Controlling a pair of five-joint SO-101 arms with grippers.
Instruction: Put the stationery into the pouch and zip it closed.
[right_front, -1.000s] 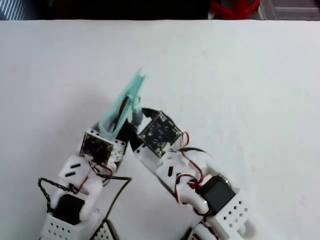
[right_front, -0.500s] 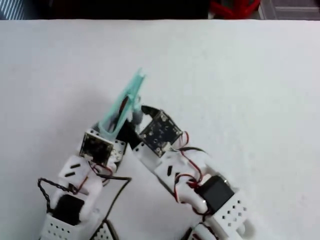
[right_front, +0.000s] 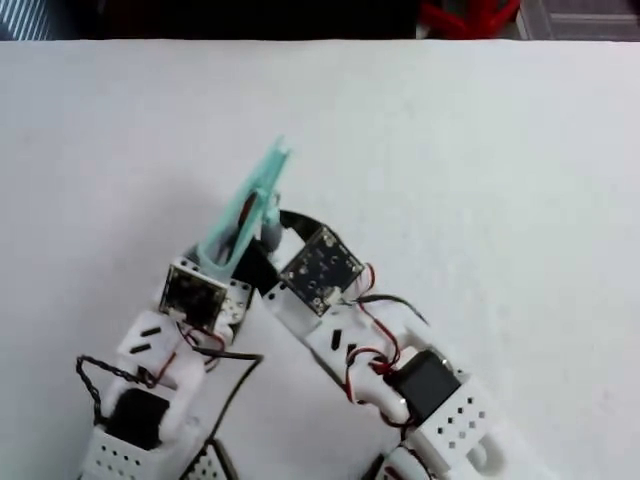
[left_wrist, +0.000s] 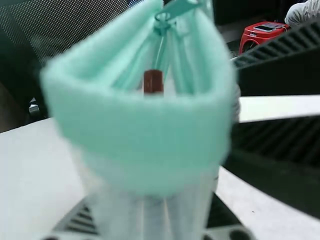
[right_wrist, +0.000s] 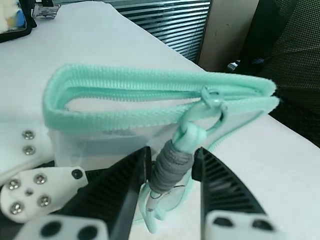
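Note:
A mint-green pouch (right_front: 247, 200) stands on edge above the table, my left gripper (right_front: 228, 262) shut on its lower end. In the left wrist view the pouch (left_wrist: 150, 145) gapes open, with a red-brown stationery tip (left_wrist: 153, 82) inside. In the right wrist view the pouch's zipper (right_wrist: 150, 85) is open along most of its length, with the slider (right_wrist: 209, 96) near one end. A grey zipper pull (right_wrist: 172, 160) hangs from the slider, and my right gripper (right_wrist: 172, 169) is shut on it, one black finger pressing each side. From above, the right gripper (right_front: 285, 225) sits right beside the pouch.
The white table (right_front: 480, 160) lies bare around both arms. Cables loop near the left arm's base (right_front: 100, 380). A dark edge runs along the table's far side, with a red object (right_front: 465, 18) beyond it.
The right arm has shifted slightly, its gripper edging a little farther along the pouch. The left arm and pouch have held still.

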